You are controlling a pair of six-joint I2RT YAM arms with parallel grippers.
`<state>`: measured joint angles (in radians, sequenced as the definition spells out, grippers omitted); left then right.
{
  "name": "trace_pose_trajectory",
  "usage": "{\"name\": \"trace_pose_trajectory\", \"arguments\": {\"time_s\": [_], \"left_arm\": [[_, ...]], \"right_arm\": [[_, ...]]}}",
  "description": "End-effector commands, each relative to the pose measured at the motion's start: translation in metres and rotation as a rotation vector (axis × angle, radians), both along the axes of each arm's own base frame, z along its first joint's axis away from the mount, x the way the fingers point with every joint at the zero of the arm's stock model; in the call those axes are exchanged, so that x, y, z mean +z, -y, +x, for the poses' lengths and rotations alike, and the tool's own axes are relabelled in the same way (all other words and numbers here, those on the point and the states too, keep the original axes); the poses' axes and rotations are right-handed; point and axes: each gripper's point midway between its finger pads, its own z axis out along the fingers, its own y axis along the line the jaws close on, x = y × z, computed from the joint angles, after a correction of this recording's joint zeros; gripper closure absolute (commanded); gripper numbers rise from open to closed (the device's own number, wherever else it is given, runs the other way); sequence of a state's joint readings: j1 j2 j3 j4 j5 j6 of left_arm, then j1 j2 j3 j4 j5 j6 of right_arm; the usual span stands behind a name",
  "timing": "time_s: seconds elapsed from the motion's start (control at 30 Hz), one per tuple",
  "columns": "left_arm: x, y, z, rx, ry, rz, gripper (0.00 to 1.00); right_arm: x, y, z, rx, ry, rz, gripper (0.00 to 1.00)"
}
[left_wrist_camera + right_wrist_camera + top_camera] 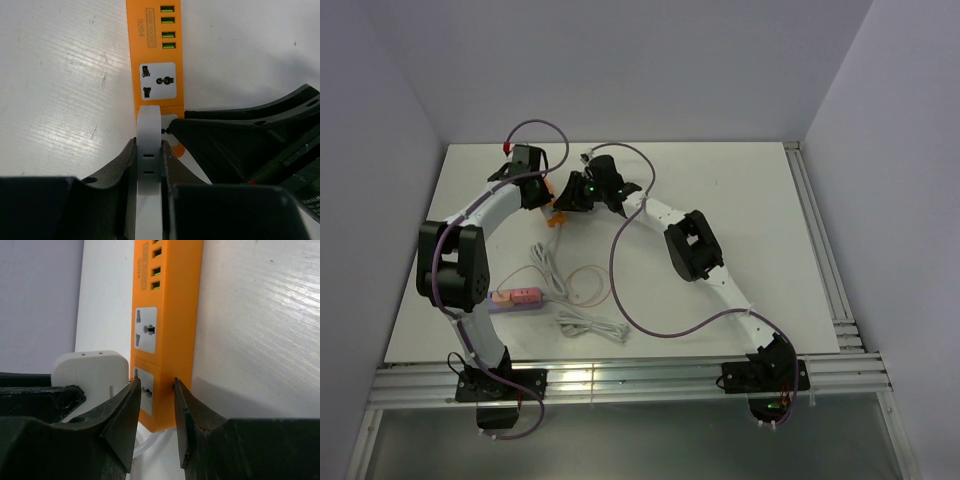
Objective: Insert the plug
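Left claw [149, 146]: clamped on the plug [148, 125], one finger on each flat face. In these views the plug is a white, flat block. It stands on edge and projects beyond the fingertips, over the near end of the orange power strip [152, 50].

Right claw [155, 382]: jaws apart, tips at the strip's near end. It is just beside the plug, which lies to its left.

Beyond the plug, the strip lies flat on the worktop [60, 75]. A free socket [158, 81] comes first, then four green ports [168, 27].
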<state>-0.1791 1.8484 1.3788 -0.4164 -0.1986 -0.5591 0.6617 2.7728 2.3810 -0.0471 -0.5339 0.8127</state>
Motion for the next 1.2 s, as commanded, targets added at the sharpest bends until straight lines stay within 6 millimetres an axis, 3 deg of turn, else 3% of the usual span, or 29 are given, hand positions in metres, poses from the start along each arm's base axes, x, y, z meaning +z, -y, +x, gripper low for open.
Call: {"name": "trace_pose_trajectory", "arguments": {"time_s": [0.0, 0.23, 0.33, 0.6, 0.77, 0.83, 0.97, 1.1, 1.17], "left_arm": [[-0.039, 0.027, -0.048, -0.104, -0.222, -0.039, 1.0], [-0.038, 0.029, -0.045, -0.1, -0.216, -0.045, 1.0], [-0.037, 0.032, -0.039, -0.104, -0.215, -0.054, 1.0], [-0.032, 0.04, -0.028, -0.111, -0.201, -0.085, 1.0], [-0.044, 0.034, -0.028, -0.11, -0.208, -0.053, 1.0], [-0.064, 0.028, -0.038, -0.104, -0.253, -0.025, 1.0], [-0.081, 0.03, -0.044, -0.114, -0.298, -0.03, 1.0], [-0.068, 0.025, -0.039, -0.095, -0.236, -0.013, 1.0], [-0.052, 0.022, -0.034, -0.083, -0.194, -0.002, 0.93]], "right_arm": [[-0.001, -0.009, -0.021, 0.05, 0.003, -0.026, 0.6], [-0.014, 0.006, -0.024, -0.001, -0.018, -0.115, 0.72], [-0.012, 0.007, -0.022, -0.019, -0.027, -0.134, 0.82], [-0.017, 0.009, -0.028, -0.002, -0.078, -0.155, 0.93], [-0.02, 0.009, -0.033, -0.001, -0.094, -0.147, 0.95], [-0.02, 0.009, -0.032, -0.002, -0.091, -0.15, 0.95], [-0.02, 0.008, -0.033, 0.014, -0.081, -0.142, 0.95], [-0.021, 0.008, -0.035, 0.024, -0.081, -0.133, 0.92], [-0.02, 0.009, -0.034, 0.022, -0.08, -0.124, 0.91]]}}
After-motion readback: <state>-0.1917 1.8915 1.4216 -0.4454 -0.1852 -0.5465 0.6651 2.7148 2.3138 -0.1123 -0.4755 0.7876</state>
